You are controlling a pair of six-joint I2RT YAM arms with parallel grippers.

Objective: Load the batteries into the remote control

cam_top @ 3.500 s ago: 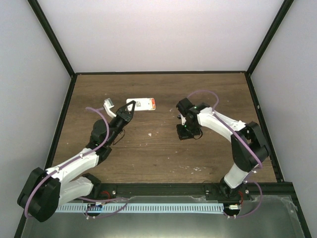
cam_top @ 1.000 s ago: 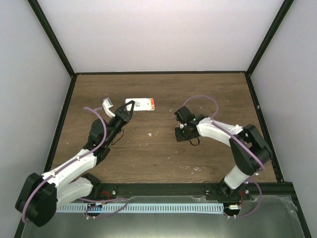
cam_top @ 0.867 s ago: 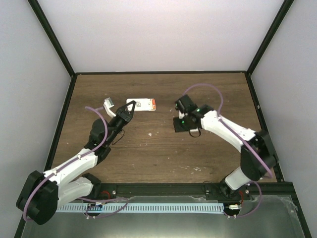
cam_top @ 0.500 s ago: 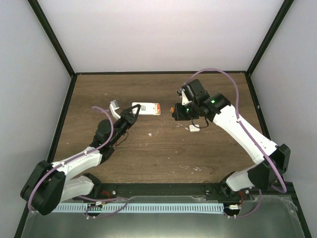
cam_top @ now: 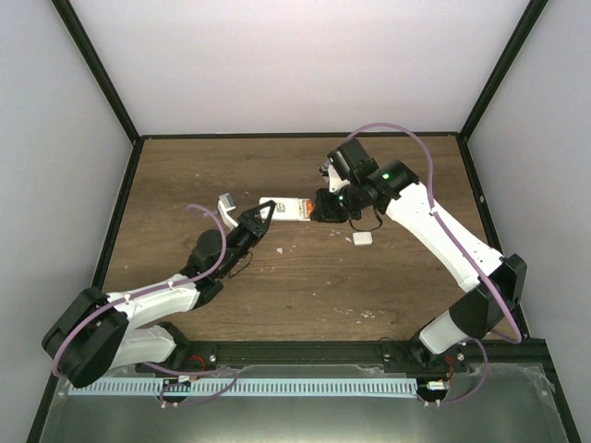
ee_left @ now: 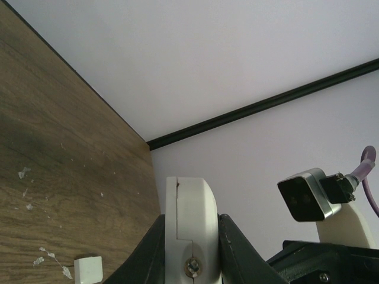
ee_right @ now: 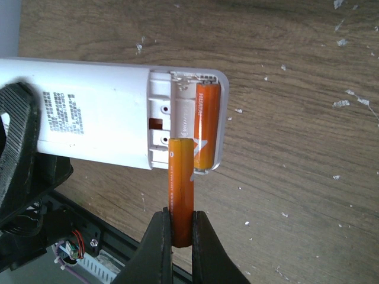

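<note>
The remote control (ee_right: 89,118) is a white bar held back-up, its battery bay open at one end. One orange battery (ee_right: 207,124) lies in the bay's far slot. My right gripper (ee_right: 182,236) is shut on the second orange battery (ee_right: 182,189), whose tip is at the bay's near edge beside the first. My left gripper (ee_left: 189,236) is shut on the remote's (ee_left: 189,213) other end, held edge-on. In the top view the remote (cam_top: 282,208) spans between the left gripper (cam_top: 260,221) and the right gripper (cam_top: 320,207), above the table.
A small white square piece (cam_top: 363,239) lies on the wooden table (cam_top: 305,277) just right of the grippers; it also shows in the left wrist view (ee_left: 87,269). White walls with black frame rails enclose the table. Pale flecks dot the wood.
</note>
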